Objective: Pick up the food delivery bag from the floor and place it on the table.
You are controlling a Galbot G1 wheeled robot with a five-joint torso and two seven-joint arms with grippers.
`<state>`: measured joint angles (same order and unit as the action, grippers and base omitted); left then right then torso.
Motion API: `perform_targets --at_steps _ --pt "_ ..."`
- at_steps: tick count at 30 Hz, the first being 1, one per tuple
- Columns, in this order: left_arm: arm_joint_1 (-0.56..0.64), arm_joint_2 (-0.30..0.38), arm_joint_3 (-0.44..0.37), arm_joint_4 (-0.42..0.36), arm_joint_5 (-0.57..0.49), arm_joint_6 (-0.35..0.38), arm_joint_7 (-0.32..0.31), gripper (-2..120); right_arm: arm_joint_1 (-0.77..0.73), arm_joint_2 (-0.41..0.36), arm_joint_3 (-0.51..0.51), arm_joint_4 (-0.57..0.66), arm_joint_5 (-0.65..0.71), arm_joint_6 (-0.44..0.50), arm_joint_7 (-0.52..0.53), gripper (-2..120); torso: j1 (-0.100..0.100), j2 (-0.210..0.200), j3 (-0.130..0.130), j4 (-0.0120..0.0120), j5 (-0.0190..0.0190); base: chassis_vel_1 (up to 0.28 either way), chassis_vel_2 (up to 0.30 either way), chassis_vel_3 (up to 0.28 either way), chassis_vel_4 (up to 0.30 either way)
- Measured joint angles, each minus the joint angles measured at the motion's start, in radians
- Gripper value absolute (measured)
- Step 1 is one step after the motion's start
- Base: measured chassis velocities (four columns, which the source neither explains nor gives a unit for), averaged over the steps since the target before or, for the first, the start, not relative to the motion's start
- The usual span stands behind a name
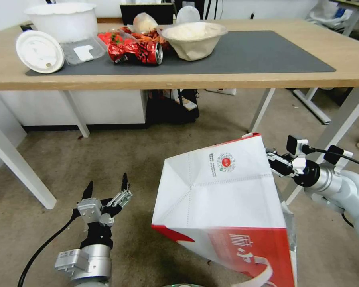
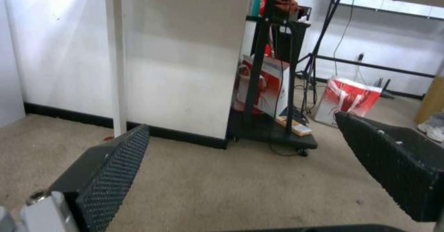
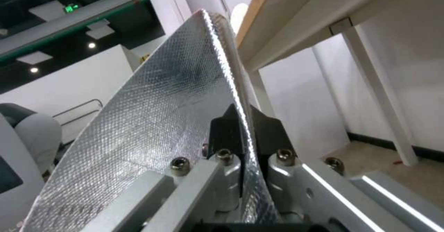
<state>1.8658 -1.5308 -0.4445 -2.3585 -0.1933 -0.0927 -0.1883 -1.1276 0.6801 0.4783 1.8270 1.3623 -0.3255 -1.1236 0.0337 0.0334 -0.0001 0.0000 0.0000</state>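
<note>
Left gripper [image 1: 107, 186]: low over the floor [image 1: 119, 159], jaws spread wide, holding nothing.

Bag [image 1: 223, 199]: lifted clear of the floor, tipped over so its folded white side faces up toward the head camera, red panel low. It hangs below and in front of the worktop [image 1: 267, 75], not yet on it.

Right gripper [image 3: 242, 131]: jaws clenched on the bag's thin foil-lined edge at its right side.

Worktop's left half is crowded: lid [image 1: 40, 52], crushed can [image 1: 137, 52], bowl [image 1: 192, 39]. Its right half looks bare.

Risks, as I judge them: a one-edge pinch on thin paper could tear or slip; the tilted bag could catch the worktop edge on the way up, or knock the clutter.
</note>
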Motion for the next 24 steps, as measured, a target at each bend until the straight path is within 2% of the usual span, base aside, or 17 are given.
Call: perform_targets --at_steps 24 --pt "-0.002 -0.007 0.02 -0.016 0.005 0.004 -0.034 100 -0.038 0.006 0.02 0.031 -0.032 0.006 -0.006 0 0.0 0.0 0.0 0.0 0.0001 0.0 0.0 0.0 0.0"
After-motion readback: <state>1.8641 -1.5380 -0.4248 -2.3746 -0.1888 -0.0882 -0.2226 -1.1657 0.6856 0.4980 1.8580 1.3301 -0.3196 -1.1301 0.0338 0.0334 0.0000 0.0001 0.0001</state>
